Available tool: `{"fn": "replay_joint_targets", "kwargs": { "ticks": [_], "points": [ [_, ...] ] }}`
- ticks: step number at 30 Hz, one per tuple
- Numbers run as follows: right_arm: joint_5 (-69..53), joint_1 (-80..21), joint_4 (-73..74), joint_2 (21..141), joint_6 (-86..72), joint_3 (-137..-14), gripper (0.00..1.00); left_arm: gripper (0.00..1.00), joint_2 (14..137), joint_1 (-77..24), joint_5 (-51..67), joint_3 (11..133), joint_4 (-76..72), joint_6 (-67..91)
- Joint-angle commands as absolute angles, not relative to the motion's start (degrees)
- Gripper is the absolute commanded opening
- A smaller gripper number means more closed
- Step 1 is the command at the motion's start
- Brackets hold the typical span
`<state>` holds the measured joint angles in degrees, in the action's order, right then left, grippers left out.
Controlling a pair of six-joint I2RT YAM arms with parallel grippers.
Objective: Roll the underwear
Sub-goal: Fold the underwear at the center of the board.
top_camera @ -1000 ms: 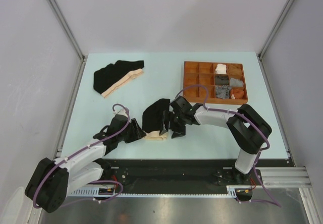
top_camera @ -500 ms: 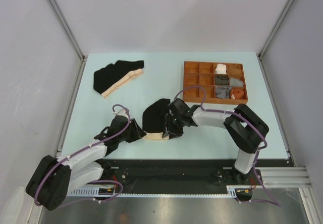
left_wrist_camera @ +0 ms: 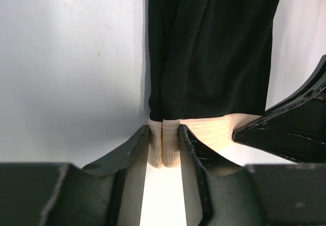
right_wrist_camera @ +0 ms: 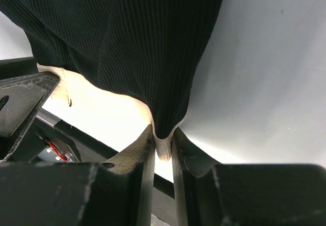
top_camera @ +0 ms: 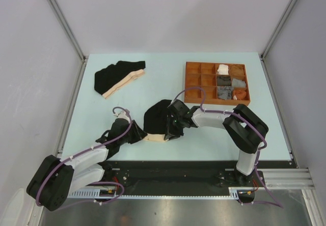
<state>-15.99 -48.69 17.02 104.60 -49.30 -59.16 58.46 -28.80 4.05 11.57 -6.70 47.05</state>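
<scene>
Black brief (top_camera: 157,118) | left fingers (left_wrist_camera: 133,157), right fingers (right_wrist_camera: 135,161) each pinch beige waistband (left_wrist_camera: 214,132) | risk: seemingly shallow bites slip, roll skews

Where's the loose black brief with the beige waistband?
In the top view, the loose black cloth brief lies far left on the pale table, level with the brown compartmented tray on the right.

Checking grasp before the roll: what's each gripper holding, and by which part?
Both hold the black ribbed cloth brief with a beige waistband: the left gripper pinches a doubled fold at one end of that waistband, the right gripper its other end.
</scene>
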Motion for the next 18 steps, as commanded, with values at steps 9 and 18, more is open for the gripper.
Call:
{"fn": "replay_joint_targets", "kwargs": {
  "ticks": [9, 18],
  "points": [
    [-11.3, -49.7, 19.2, 108.7, -47.5, -57.9, 0.13, 0.01, 58.0, -28.6, 1.1, 8.9, -5.6, 46.0],
    [-10.6, -49.7, 19.5, 109.1, -46.9, -57.9, 0.0, 0.0, 55.0, -30.1, 0.1, 18.5, -0.4, 36.8]
  ]
}}
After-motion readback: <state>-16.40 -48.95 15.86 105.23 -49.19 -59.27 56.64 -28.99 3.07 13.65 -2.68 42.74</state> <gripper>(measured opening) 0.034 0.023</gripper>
